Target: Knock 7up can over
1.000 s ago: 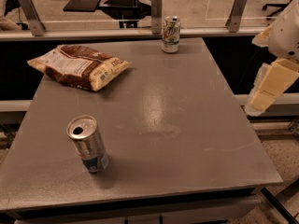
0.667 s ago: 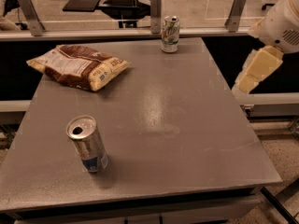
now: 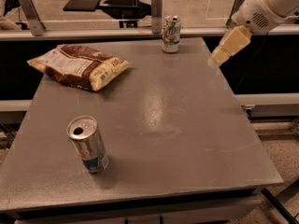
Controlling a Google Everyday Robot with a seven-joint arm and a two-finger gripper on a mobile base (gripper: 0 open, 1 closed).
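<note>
The 7up can (image 3: 171,34), probably light and easily tipped, is best struck near its top by the gripper (image 3: 219,55) held to its right, openness unclear.

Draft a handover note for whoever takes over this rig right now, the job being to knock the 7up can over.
Gripper: in the air above the table's far right edge, right of the 7up can, apart from it.
7up can: upright at the table's far edge.
Done: nothing yet; the can has not been knocked over.
Left: bring the gripper left to the can and push it over.
Leave alone: chip bag at far left, silver-blue can upright at near left.
</note>
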